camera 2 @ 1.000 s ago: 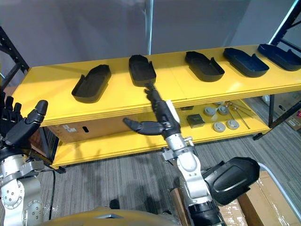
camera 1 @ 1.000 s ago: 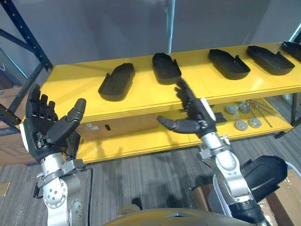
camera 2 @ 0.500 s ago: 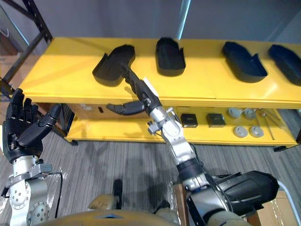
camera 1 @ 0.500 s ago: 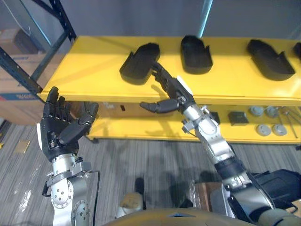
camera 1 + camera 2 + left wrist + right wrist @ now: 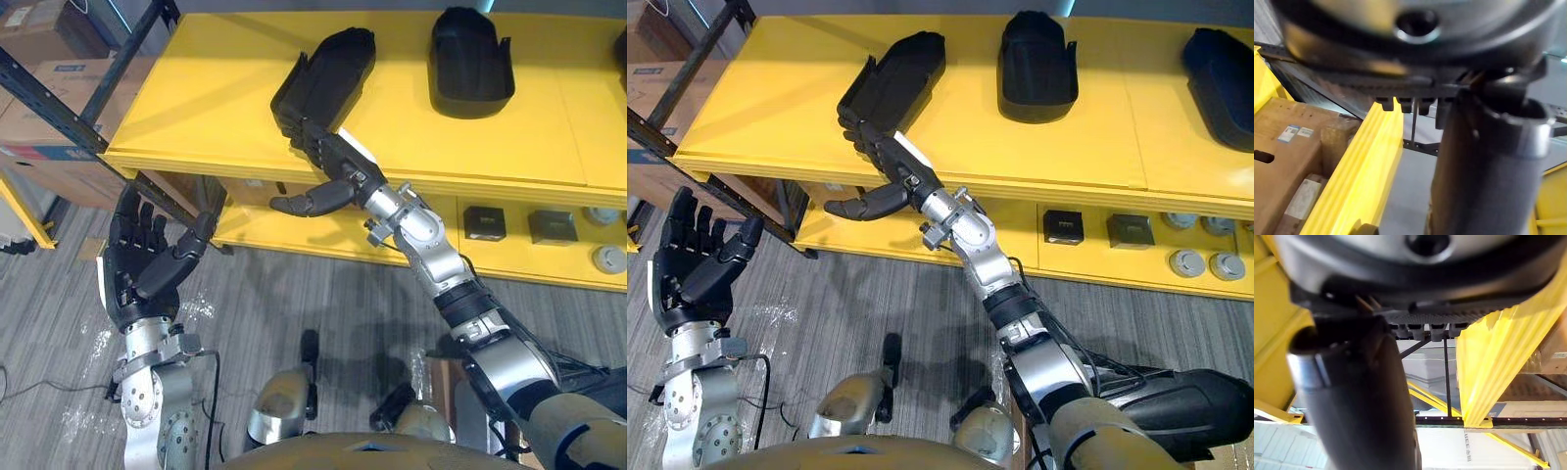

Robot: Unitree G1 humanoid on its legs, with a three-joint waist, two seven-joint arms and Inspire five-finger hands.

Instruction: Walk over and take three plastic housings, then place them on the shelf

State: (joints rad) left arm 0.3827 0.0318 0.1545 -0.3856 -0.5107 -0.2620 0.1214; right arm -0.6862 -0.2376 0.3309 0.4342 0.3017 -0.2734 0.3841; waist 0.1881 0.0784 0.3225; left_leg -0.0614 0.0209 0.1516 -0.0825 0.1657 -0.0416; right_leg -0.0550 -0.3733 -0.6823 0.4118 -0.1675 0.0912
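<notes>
The right hand [image 5: 338, 168] is reaching, fingers stretched and thumb spread, to the near end of the leftmost housing [image 5: 333, 69], which is lying on the yellow shelf [image 5: 196, 93]. The left hand [image 5: 142, 264] is hovering lower left, relaxed and empty.

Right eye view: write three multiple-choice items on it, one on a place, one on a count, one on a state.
1. Where does the right hand reach?
A) the lower shelf
B) the near end of the leftmost housing
C) the floor

2. How many dark housings lie on the top shelf?
A) one
B) five
C) three

3. How is the left hand?
A) open and empty
B) shut on a housing
C) pressed on the shelf

Key: 1 B, it meets that housing's end at the shelf edge; 2 C, three show along the shelf; 3 A, it is raised and spread, holding nothing.
</notes>
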